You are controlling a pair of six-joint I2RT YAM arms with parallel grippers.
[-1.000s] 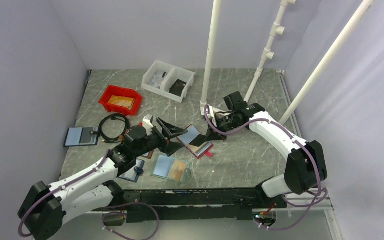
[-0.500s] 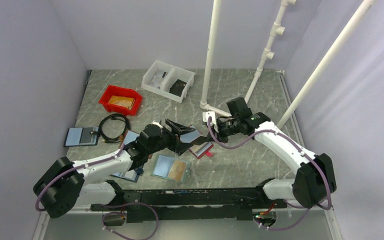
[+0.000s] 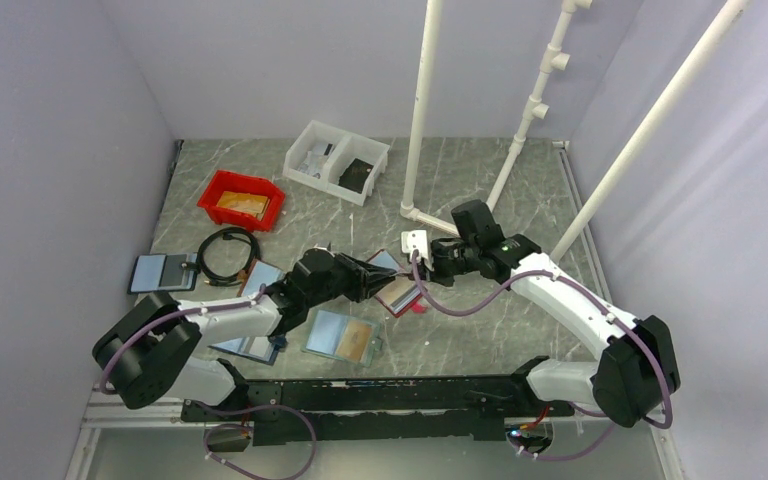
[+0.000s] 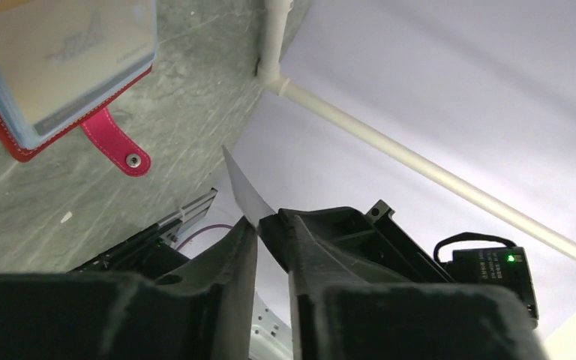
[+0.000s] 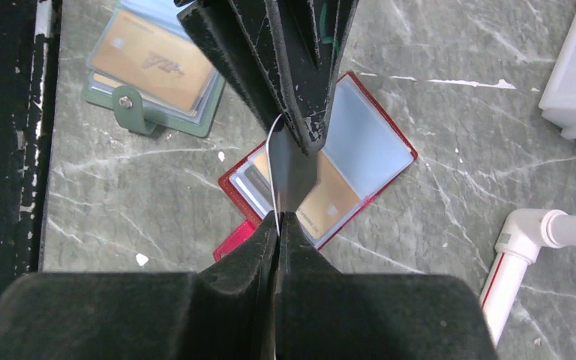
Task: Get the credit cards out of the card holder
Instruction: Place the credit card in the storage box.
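Right gripper (image 5: 278, 217): black, clenched on one edge of a thin, bowed credit card (image 5: 294, 176); left gripper (image 5: 309, 144) pinches the opposite edge. Card holder (image 5: 371, 146): flat, red-edged, clear pockets, lying open on the grey marbled worktop (image 5: 457, 210) beneath both, tan card (image 5: 337, 199) inside.

No wording could be read in any view. The tan plastic card (image 4: 67, 52) in the red-edged folding card holder (image 4: 4, 139) carried a faint grey emblem and a line of small print along one edge, both too blurred to make out. The orange plastic card (image 5: 154, 60) in the light teal folding holder (image 5: 139, 116) bore a dark emblem of similar shape, and that was equally illegible.
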